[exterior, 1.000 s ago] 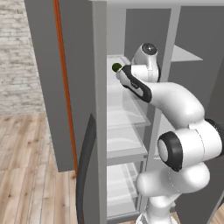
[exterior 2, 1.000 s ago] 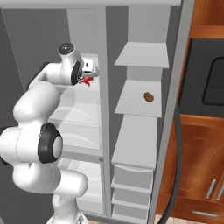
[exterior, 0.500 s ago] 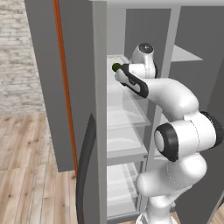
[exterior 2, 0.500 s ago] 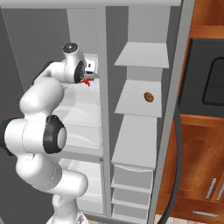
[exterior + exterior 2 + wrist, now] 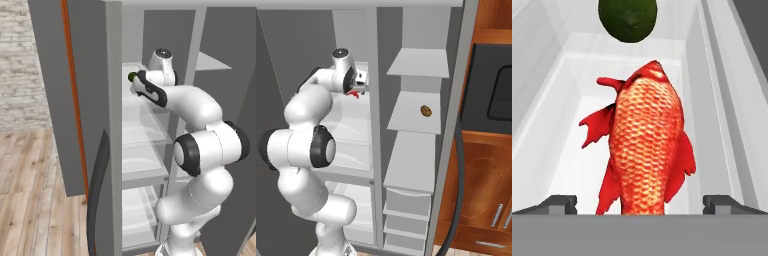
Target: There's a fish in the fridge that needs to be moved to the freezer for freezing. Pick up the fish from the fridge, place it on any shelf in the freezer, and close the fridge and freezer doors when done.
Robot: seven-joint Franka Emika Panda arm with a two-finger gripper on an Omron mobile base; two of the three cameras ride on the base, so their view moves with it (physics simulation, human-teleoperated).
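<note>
Reaching further since a second ago, the arm has unfolded and pushed its gripper (image 5: 640,204) deeper onto the fridge's (image 5: 351,130) upper glass shelf. Fingers stand wide, either side of the fish (image 5: 646,145) — nothing gripped yet, so a grasp looks imminent. Beyond the fish sits a dark green ball (image 5: 628,19); the freezer (image 5: 416,150) holds a small brown item (image 5: 426,111).
</note>
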